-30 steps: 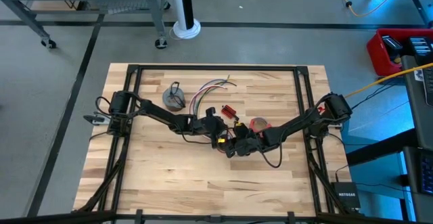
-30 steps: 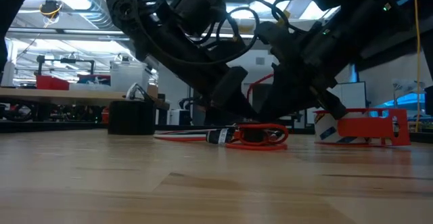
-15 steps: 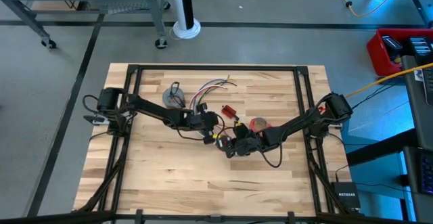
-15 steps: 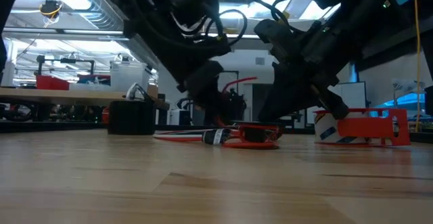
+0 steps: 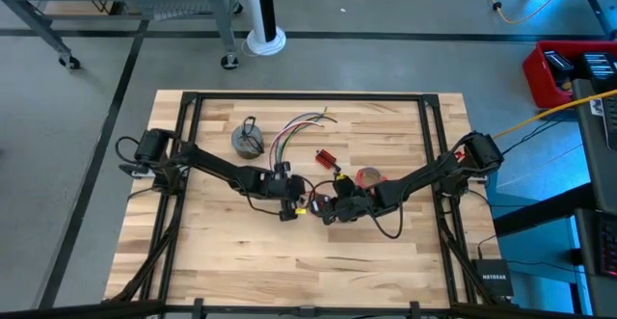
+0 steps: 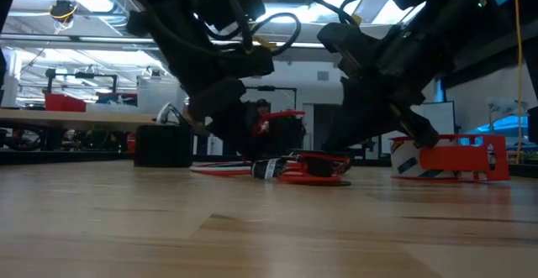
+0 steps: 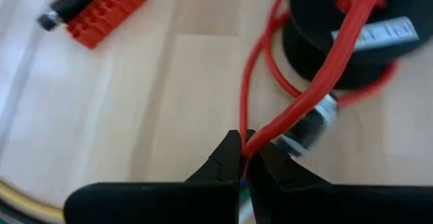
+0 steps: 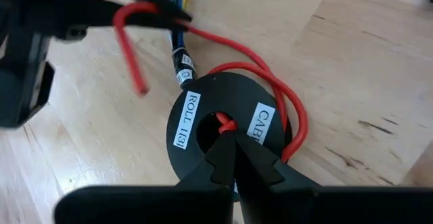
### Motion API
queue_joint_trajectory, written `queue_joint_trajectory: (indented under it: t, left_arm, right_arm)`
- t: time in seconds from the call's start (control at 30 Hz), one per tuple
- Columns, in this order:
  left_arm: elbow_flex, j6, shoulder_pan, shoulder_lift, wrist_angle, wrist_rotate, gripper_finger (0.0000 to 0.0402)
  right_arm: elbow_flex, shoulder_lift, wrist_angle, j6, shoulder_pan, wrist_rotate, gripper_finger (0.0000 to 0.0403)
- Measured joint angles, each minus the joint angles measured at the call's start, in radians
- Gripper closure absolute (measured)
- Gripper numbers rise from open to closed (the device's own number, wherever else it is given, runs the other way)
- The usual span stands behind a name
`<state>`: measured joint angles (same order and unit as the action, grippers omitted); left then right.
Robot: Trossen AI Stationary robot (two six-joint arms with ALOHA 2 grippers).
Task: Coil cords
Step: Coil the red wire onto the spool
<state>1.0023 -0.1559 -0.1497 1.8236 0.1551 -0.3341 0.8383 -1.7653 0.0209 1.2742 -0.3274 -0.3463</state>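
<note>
Pinching a thin red wire point(image 7: 318, 95), left pincer point(image 7: 245, 158) sits mid-frame; right pincer point(image 8: 233, 158) is clenched on the black spool point(image 8: 226, 126)'s hub, hiding it. Red ridged block point(image 5: 325, 158) and grey coil point(image 5: 248, 142) lie above.

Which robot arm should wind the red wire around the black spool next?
Probably the left. Its left gripper is already pinching the loose red wire and is free to carry it around. The right gripper is busy clamping the black spool at its centre hole, keeping it steady.
</note>
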Motion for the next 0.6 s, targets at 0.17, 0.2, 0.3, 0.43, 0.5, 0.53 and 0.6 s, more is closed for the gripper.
queue_joint_trajectory:
  t: [0.17, 0.2, 0.3, 0.43, 0.5, 0.53, 0.6]
  left_arm:
    - [0.000, 0.002, -0.026, 0.000, -0.035, 0.001, 0.0401]
    - [0.000, 0.004, -0.028, 0.000, -0.054, 0.001, 0.0401]
    - [0.000, 0.007, -0.025, 0.000, -0.124, 0.002, 0.0401]
    - [0.000, 0.025, -0.019, 0.000, -0.196, 0.002, 0.0401]
    - [0.000, 0.022, -0.020, 0.000, -0.201, 0.025, 0.0401]
    - [0.000, 0.013, -0.021, 0.000, -0.194, 0.038, 0.0401]
    - [0.000, -0.005, -0.027, 0.001, -0.168, 0.046, 0.0401]
  right_arm:
    - [0.000, 0.000, 0.017, 0.005, 0.000, 0.001, 0.0393]
    - [0.000, 0.000, 0.016, 0.005, 0.000, 0.005, 0.0393]
    - [0.000, 0.000, 0.017, 0.005, 0.000, 0.018, 0.0393]
    - [0.000, 0.001, 0.019, 0.012, 0.000, 0.027, 0.0393]
    - [0.000, 0.001, 0.024, 0.026, 0.000, 0.035, 0.0393]
    - [0.001, 0.001, 0.030, 0.028, 0.000, 0.038, 0.0393]
    - [0.001, 0.002, 0.040, 0.029, -0.004, 0.044, 0.0393]
